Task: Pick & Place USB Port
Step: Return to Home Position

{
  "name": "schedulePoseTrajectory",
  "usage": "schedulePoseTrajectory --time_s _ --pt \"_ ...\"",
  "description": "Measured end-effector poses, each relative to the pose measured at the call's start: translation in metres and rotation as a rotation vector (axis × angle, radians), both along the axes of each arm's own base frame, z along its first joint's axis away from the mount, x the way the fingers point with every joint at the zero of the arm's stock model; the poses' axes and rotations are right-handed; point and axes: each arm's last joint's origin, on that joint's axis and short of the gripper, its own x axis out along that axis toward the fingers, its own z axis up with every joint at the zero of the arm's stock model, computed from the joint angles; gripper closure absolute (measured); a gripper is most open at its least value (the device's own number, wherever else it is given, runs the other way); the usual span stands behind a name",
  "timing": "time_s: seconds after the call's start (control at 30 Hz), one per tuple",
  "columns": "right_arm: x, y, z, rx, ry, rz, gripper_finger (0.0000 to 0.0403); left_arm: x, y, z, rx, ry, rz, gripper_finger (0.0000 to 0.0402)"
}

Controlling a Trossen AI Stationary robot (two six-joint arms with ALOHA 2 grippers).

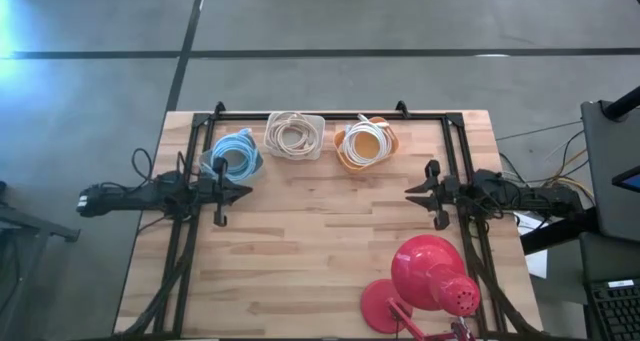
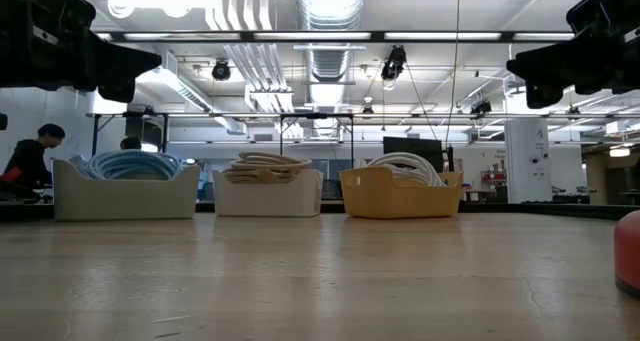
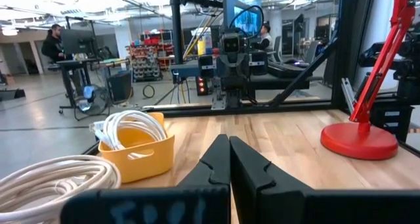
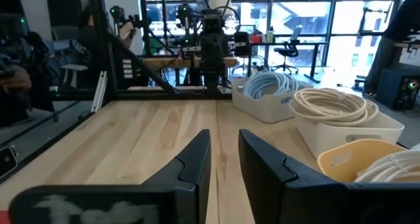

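Observation:
Three bins stand in a row along the table's far edge. A white bin (image 1: 232, 156) holds a coiled blue cable, a white bin (image 1: 295, 134) holds a beige cable, and a yellow bin (image 1: 365, 144) holds a white cable. No USB port shows on its own. My left gripper (image 1: 245, 192) hovers shut at the table's left side, level, near the blue-cable bin. My right gripper (image 1: 408, 193) hovers at the right side, level, its fingers (image 4: 197, 159) slightly apart with nothing between them. In the left wrist view my left gripper (image 3: 229, 142) points across the table at the other arm.
A red desk lamp (image 1: 430, 281) stands at the table's near right, its round base (image 3: 357, 142) on the wood. Black frame rails (image 1: 190, 231) run along the left, right and far edges. The middle of the table is bare wood. People sit in the room beyond.

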Motion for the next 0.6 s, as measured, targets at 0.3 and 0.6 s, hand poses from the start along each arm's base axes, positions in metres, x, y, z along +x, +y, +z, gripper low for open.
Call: schedulePoseTrajectory --time_s 0.3,0.6 --pt "0.0005 0.0 -0.0007 -0.005 0.01 -0.001 0.033 0.0001 0.0 -0.0005 -0.011 0.003 0.0 0.0401" --pt "0.0005 -0.0001 -0.0006 -0.002 0.009 -0.003 0.033 0.0001 0.0 -0.0009 -0.17 -0.005 -0.01 0.0401"
